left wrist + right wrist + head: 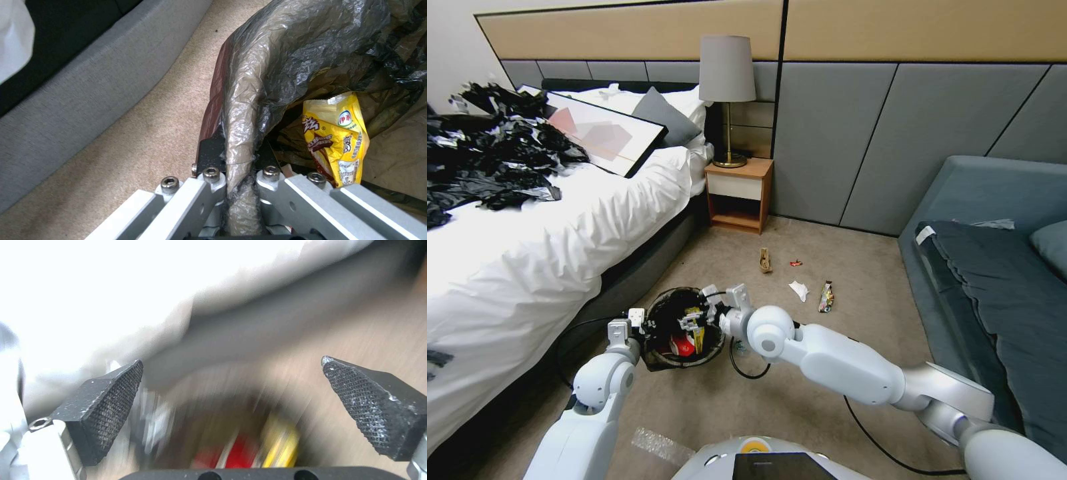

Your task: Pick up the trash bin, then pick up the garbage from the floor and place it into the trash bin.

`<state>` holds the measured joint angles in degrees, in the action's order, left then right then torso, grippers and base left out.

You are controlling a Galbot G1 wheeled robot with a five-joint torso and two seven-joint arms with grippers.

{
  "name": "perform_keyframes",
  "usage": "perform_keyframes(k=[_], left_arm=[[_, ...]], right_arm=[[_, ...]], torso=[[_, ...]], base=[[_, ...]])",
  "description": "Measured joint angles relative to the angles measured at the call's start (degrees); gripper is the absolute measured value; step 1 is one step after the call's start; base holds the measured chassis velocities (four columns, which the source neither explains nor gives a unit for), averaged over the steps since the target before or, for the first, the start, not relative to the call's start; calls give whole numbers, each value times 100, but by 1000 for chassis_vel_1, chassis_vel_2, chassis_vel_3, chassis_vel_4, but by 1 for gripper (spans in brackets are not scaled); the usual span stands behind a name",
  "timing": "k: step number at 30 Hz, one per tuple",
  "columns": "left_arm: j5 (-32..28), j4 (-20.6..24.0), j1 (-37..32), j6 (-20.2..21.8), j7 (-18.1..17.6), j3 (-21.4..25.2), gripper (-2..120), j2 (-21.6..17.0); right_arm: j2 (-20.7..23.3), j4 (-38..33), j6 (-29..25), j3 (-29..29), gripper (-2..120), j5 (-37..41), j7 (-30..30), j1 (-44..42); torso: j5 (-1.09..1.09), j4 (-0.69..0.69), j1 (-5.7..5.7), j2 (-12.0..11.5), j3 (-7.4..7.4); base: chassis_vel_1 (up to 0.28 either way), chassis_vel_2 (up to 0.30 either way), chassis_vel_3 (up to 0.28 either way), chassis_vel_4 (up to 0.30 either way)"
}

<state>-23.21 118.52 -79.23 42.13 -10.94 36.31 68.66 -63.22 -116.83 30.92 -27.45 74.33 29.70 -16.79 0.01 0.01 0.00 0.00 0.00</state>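
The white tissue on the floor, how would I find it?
Start at the wooden nightstand beside the bed, then look down the carpet toward the robot. The white tissue lies beside a shiny wrapper; it is the only plain white, crumpled scrap there.

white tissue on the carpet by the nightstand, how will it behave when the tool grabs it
The white tissue lies crumpled and thin, so it will likely be floppy and very light. It should squash flat between the pads rather than resist. Lying low on the carpet, it may be hard to pinch cleanly, though it won't roll.
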Motion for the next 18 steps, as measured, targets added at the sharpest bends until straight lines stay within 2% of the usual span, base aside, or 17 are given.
perform_keyframes(k=[4,9,14,15,17,18], left_arm=[[-4,48,-4,0,3,14,0,-15],[-7,89,-10,0,4,16,0,-16],[-14,118,-29,0,4,33,0,-42],[-16,120,-30,0,2,36,0,-47],[-23,125,-30,0,4,35,0,-48],[-34,135,-35,0,1,36,0,-45]], right_arm=[[266,7,-166,426,100,-189,25,399],[524,83,-258,891,100,-560,-30,360],[951,212,-424,1670,100,-1542,-365,-414],[1007,236,-448,1793,100,-1664,-413,-568],[1045,246,-507,1929,100,-1824,-485,-726],[1141,291,-830,2433,100,-2503,-643,-1258]], torso=[[-1,0,0,0,0],[0,-1,0,0,0],[1,-1,0,0,0],[3,-5,0,0,0],[4,-4,0,0,0],[-3,-2,0,0,-1]], base=[[0,0,0,0],[0,0,0,0],[0,0,0,0],[0,0,0,0],[0,0,0,0],[0,0,0,0]])
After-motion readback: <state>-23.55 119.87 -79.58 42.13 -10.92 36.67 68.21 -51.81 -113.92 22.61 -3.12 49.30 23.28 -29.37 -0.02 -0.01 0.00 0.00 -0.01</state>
